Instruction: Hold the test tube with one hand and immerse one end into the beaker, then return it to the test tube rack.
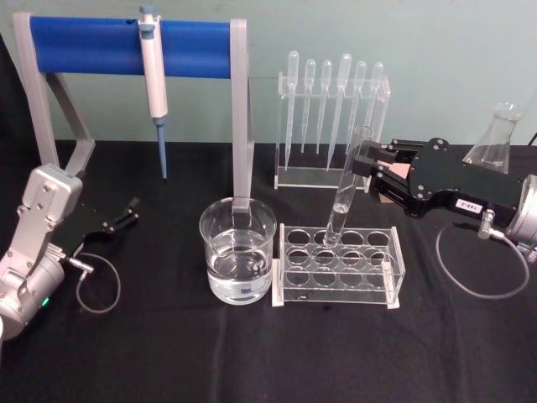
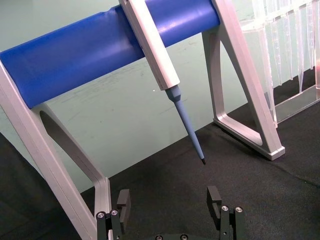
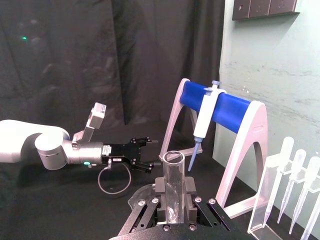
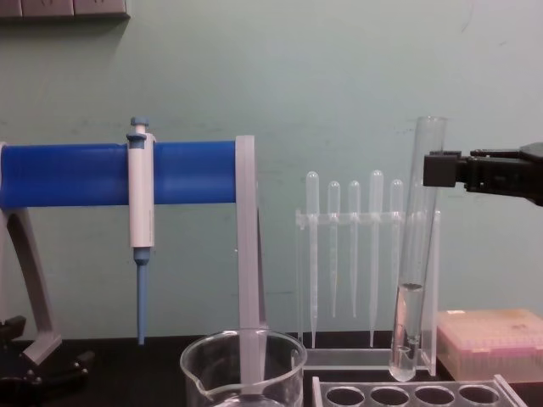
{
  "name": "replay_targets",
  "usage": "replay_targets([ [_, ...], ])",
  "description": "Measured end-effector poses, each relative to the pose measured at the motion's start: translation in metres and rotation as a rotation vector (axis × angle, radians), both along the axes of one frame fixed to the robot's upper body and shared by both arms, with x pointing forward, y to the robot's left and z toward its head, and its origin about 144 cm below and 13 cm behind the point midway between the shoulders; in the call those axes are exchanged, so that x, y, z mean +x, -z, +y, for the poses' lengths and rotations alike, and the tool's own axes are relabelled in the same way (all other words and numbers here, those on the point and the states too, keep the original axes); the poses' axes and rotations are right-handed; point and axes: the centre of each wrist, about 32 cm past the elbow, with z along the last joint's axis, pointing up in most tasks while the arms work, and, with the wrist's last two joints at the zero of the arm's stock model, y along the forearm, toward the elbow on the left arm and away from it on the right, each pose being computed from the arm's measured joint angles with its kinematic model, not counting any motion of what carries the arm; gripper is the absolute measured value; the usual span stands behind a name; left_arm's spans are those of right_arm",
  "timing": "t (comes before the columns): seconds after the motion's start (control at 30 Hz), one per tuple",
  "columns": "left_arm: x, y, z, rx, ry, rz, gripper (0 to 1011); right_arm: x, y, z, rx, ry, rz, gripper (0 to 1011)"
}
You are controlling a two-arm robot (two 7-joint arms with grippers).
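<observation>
Black cloth-covered table (image 1: 252, 361). Near its centre stands a wide clear glass beaker (image 1: 238, 252) of water, with a clear acrylic test tube rack (image 1: 336, 291) just beside it at 3 o'clock. A grey stand with blue bar (image 1: 84, 46) stands at 11 o'clock, a clear acrylic pipette holder (image 1: 329, 180) at 1 o'clock, and a clear glass conical flask (image 1: 495, 138) at 2 o'clock.

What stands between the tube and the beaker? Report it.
Nothing visible. The right gripper holds the tube at the rack; the beaker stands open-topped beside the rack's left end. The left gripper sits open at far left.
</observation>
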Motion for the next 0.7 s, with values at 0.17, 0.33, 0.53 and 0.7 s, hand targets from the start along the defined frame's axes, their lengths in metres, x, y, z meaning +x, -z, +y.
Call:
replay_targets([
  [0.17,0.0,0.0,0.0,0.0,0.0,0.0,1000,0.0,0.0,0.0,0.0,0.0,0.0,226],
  [0.33,0.0,0.0,0.0,0.0,0.0,0.0,1000,0.0,0.0,0.0,0.0,0.0,0.0,226],
  [0.53,0.0,0.0,0.0,0.0,0.0,0.0,1000,0.0,0.0,0.0,0.0,0.0,0.0,226],
  [0.7,0.0,0.0,0.0,0.0,0.0,0.0,1000,0.0,0.0,0.0,0.0,0.0,0.0,226],
])
